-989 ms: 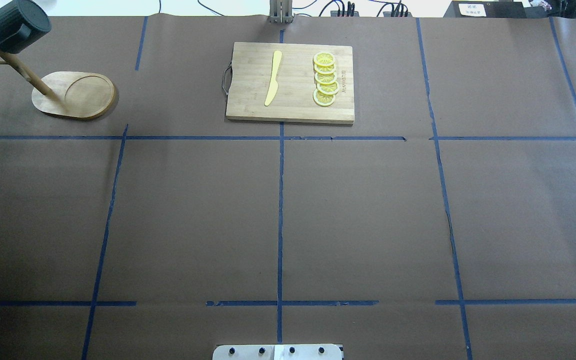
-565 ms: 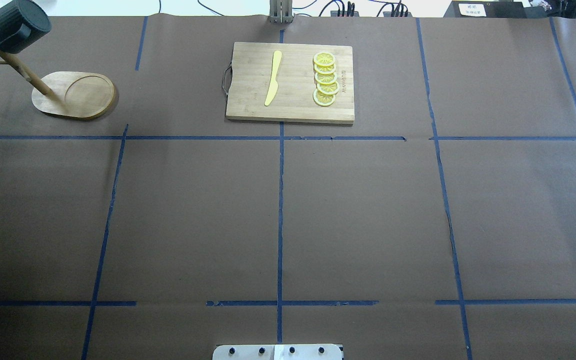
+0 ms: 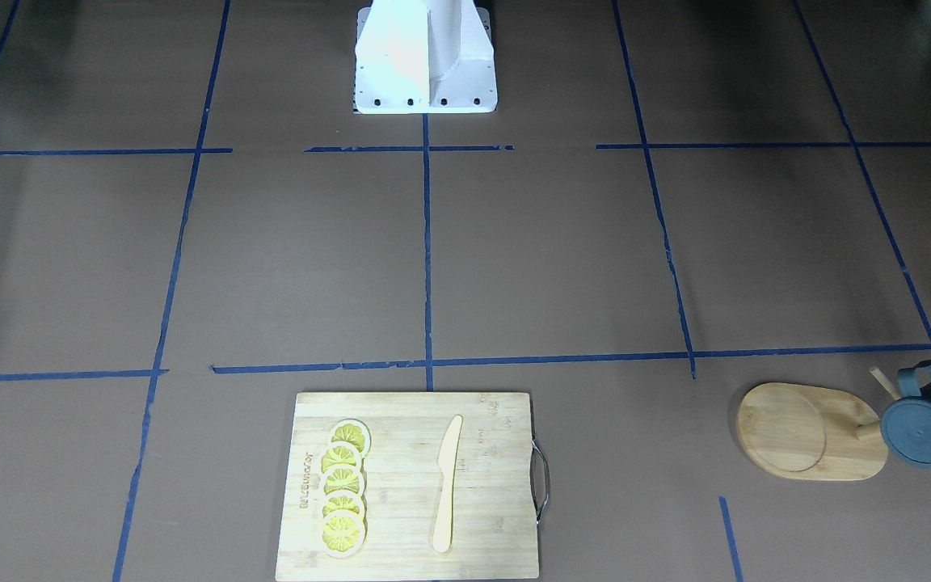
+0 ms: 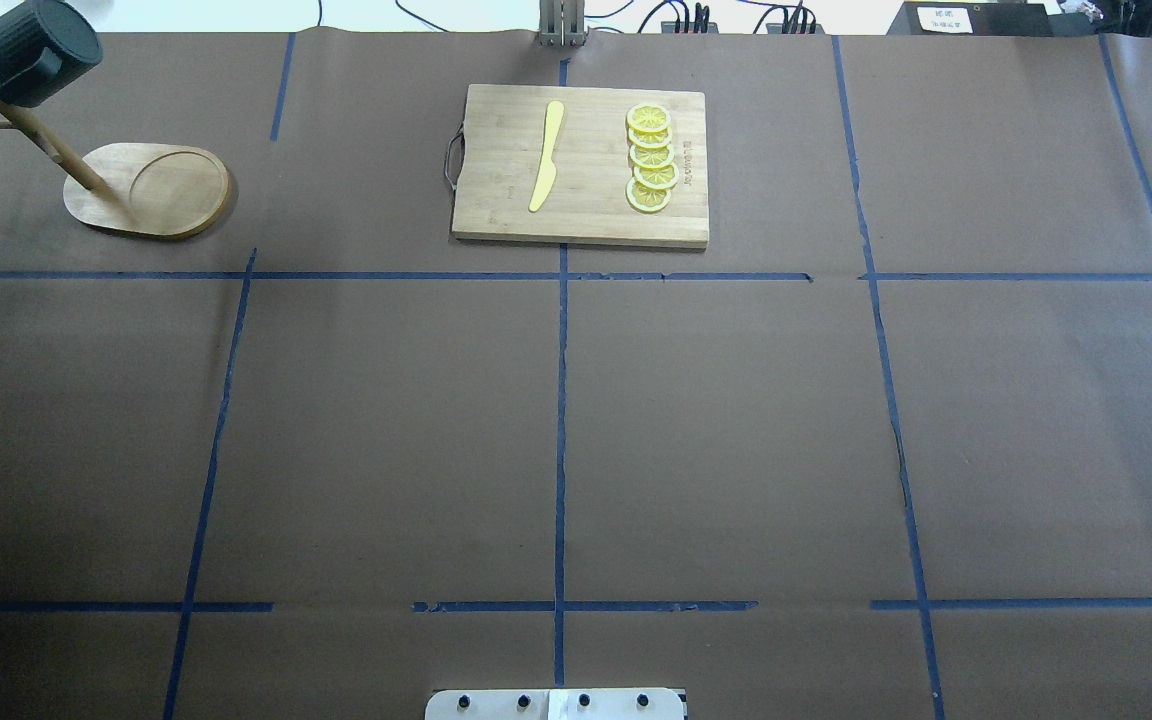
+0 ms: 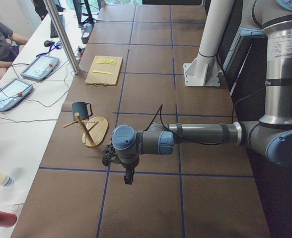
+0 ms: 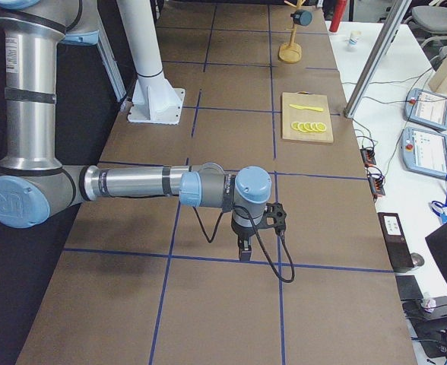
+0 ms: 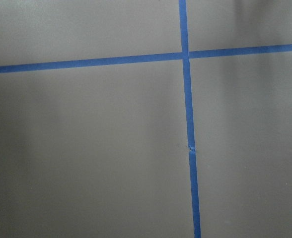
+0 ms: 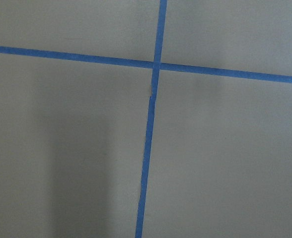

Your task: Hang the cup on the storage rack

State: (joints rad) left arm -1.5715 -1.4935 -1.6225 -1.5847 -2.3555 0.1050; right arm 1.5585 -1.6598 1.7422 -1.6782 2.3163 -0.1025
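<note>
left end effector: points down, well above the table, near a tape cross. Seen only from the side, so I can't tell if the fingers are apart or together.
right end effector: same pose on the table's other half; finger state can't be told either.
wrist cams: brown paper and blue tape lines only.
cup: up on a top peg of the storage rack, tilted, above the base. Well apart from both end effectors.
storage rack: stands at the far left corner of the table.
cutting board: far centre, carrying a yellow knife and a row of lemon slices.
</note>
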